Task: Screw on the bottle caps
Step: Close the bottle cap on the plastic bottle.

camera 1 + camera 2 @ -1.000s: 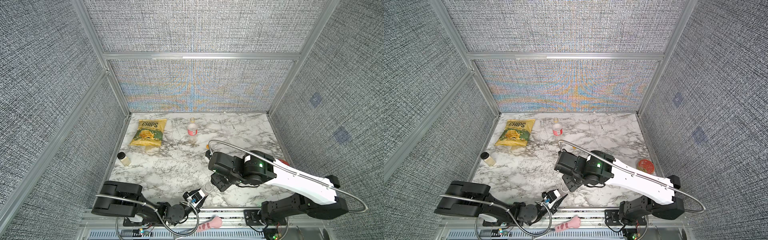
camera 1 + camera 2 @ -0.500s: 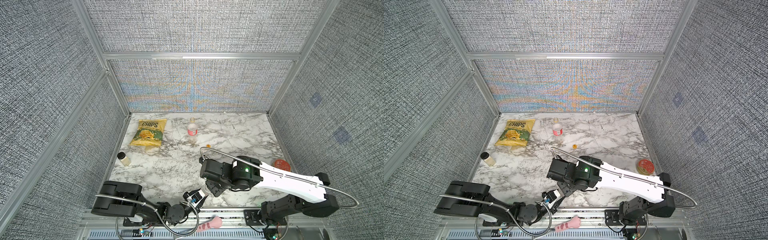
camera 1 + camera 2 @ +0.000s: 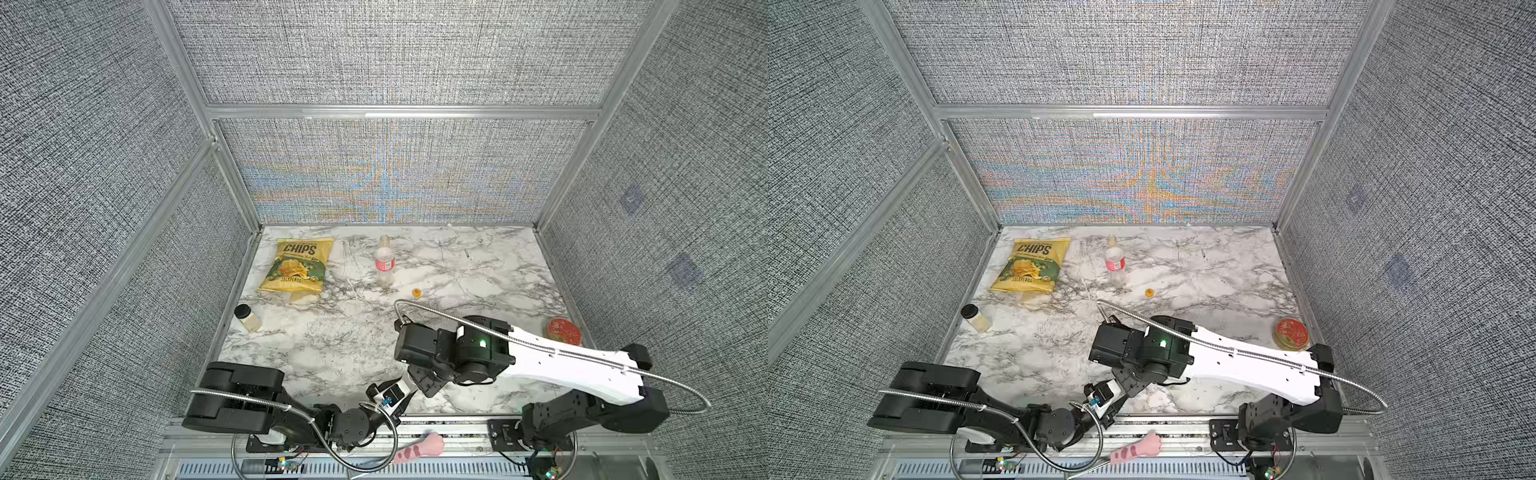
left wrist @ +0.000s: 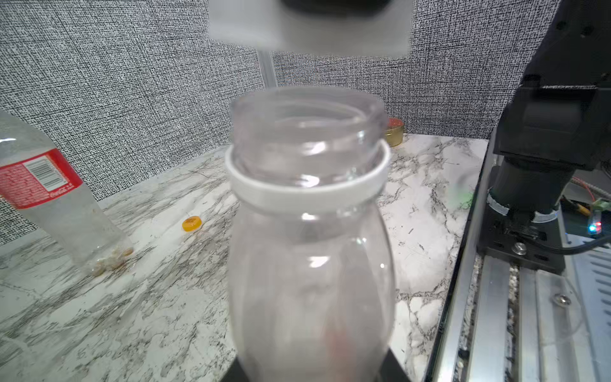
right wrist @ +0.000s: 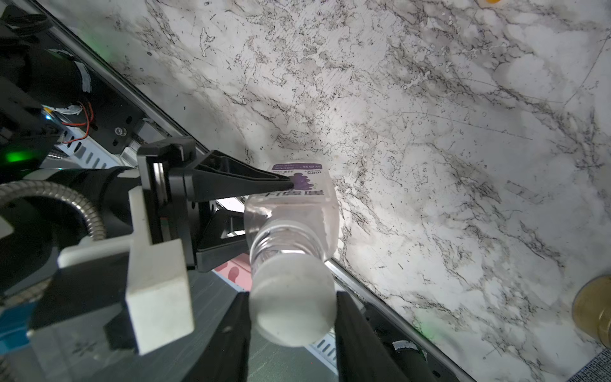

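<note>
My left gripper [image 5: 269, 205] is clamped low on the short bottle [image 4: 310, 264]. It holds the bottle at the near edge of the marble table [image 3: 457, 257] with the open mouth facing up. A white ring sits round the neck below the threads. My right gripper [image 5: 292, 319] is closed on the white cap [image 5: 291, 302], 1 finger on each side. The cap hangs just above the mouth without touching it; in the left wrist view a strip of wall shows between them.

In both top views my right arm [image 3: 561, 365] reaches across the near right of the table, and its wrist hides most of the cap and bottle. The orange cap [image 3: 417, 292] lies alone on the marble near the base of the tall bottle [image 3: 384, 262], which has a red label. Both are well apart from my grippers. A chips bag [image 3: 297, 266] lies at the back left, a small jar [image 3: 247, 318] with a black lid is by the left edge, and a red tin [image 3: 564, 331] is by the right edge, beyond my arm.

Compared with 1 second ago, my right wrist has swung leftward and nearer the front edge, bringing the cap over the bottle. The red tin, then almost covered by the arm, is now in full view, and the orange cap is clear of the cable. My left arm and the bottle have not moved.
</note>
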You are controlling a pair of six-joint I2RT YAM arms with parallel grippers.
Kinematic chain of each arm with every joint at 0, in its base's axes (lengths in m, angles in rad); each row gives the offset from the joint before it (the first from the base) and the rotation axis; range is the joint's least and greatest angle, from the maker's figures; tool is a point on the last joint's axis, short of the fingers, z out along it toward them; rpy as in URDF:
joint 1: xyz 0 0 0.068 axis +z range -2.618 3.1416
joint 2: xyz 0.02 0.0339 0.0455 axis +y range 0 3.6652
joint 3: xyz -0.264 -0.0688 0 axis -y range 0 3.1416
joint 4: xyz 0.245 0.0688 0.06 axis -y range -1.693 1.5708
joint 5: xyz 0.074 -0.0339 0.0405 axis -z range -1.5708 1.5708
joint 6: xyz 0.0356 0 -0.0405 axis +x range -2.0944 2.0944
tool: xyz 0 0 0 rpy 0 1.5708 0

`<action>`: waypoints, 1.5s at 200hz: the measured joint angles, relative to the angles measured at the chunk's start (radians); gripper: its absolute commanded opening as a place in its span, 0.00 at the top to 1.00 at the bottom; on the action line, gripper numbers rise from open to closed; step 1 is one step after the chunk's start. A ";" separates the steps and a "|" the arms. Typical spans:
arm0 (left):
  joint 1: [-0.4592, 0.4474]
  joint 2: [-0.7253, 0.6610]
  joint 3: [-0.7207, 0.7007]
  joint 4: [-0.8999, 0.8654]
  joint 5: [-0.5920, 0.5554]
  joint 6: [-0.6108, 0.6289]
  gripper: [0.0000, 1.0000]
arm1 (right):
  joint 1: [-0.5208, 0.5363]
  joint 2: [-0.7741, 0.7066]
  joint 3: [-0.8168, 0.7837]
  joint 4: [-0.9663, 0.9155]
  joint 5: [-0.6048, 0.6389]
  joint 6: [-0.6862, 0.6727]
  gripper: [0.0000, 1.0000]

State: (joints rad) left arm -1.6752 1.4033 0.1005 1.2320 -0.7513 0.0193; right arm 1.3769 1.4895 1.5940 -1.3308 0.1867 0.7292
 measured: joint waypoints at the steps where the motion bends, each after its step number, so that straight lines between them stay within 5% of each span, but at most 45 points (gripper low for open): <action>1: 0.000 0.000 0.000 0.000 0.000 0.000 0.65 | 0.000 0.000 0.000 0.000 0.000 0.000 0.60; 300: 0.001 0.000 0.001 -0.012 0.003 0.000 0.65 | 0.002 0.022 -0.024 0.028 0.000 -0.005 0.59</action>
State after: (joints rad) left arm -1.6741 1.4036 0.1013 1.2201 -0.7479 0.0189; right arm 1.3792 1.5116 1.5703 -1.3025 0.1871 0.7246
